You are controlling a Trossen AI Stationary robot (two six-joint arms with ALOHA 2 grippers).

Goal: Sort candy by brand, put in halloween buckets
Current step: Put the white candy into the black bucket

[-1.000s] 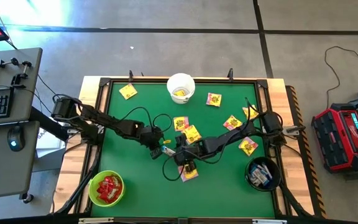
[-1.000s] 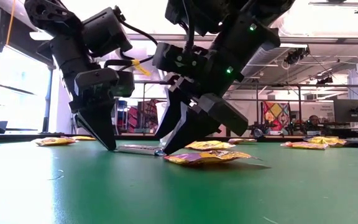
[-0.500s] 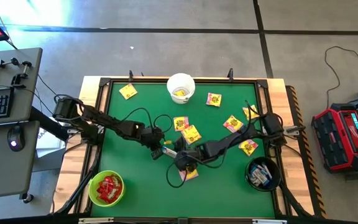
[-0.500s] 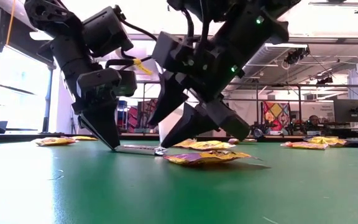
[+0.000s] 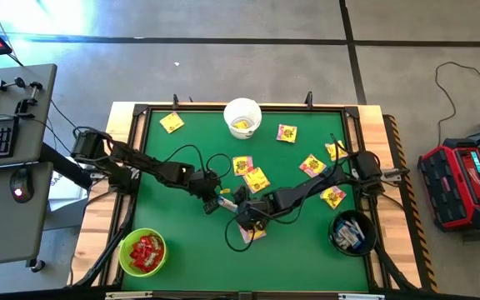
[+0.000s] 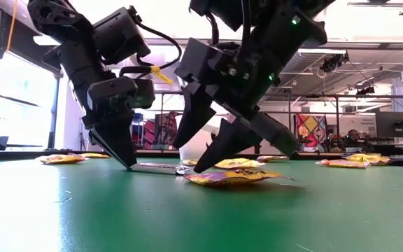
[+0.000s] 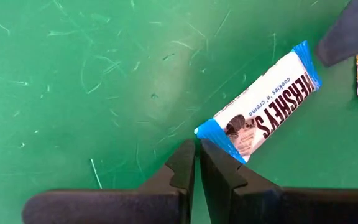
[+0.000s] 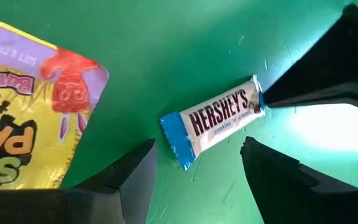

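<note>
Now the closed left claw (image 7: 196, 163) pins the white-and-blue bar (image 7: 263, 116)'s end; the right claw (image 8: 194, 163) hangs wide open over it. Next, I'd say: drop, pinch, lift.

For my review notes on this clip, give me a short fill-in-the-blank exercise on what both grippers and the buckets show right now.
1. The left gripper has its fingers ____ beside the white-and-blue bar.
2. The right gripper hovers over that bar with its fingers ____.
3. The lime green bucket holds ____ packets.
4. The bar lies on the ____ table.

Missing words: shut; open; red; green
</note>
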